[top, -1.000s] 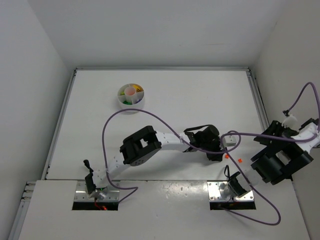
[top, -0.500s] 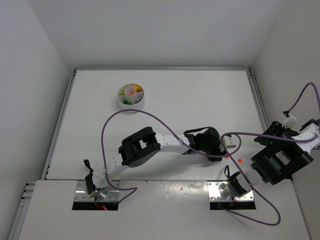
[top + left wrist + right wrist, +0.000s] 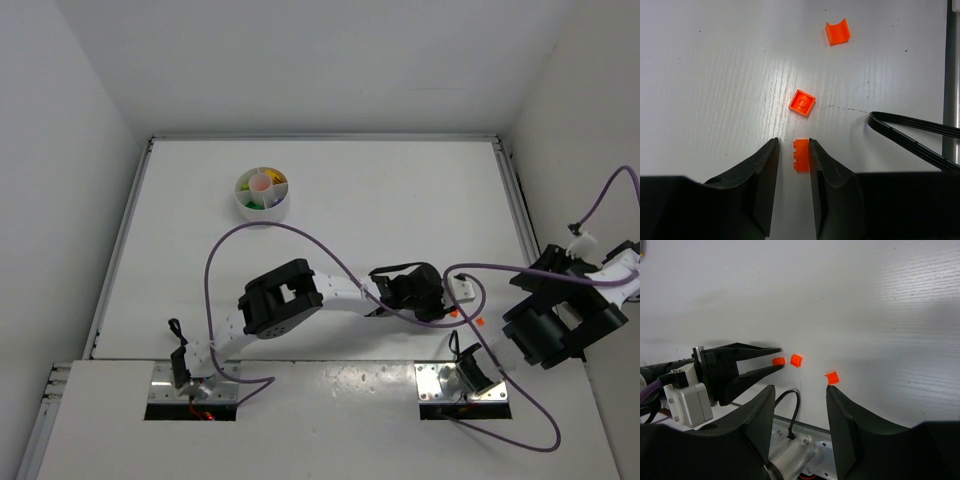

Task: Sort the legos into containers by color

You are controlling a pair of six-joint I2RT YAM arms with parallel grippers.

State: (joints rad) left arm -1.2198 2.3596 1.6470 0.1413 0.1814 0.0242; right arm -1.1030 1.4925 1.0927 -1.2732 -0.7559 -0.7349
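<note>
Orange brick [image 3: 801,155] at the very tips of the left pincer [image 3: 793,142], not yet pinched.
In the left wrist view, bottom centre, the brick lies between the two dark fingers with its long side running the way they point, so they would close across its short side. It sits against the right-hand finger, and a strip of bare table [image 3: 715,75] shows between it and the other, so the pincer is narrowly open around it. A flat square orange piece [image 3: 802,102] lies just ahead, and a curved orange piece [image 3: 837,33] farther up. The right pincer [image 3: 800,388] hangs open and empty, farther back. The white dish [image 3: 262,213] sits upper left in the overhead view, well apart from all this.
</note>
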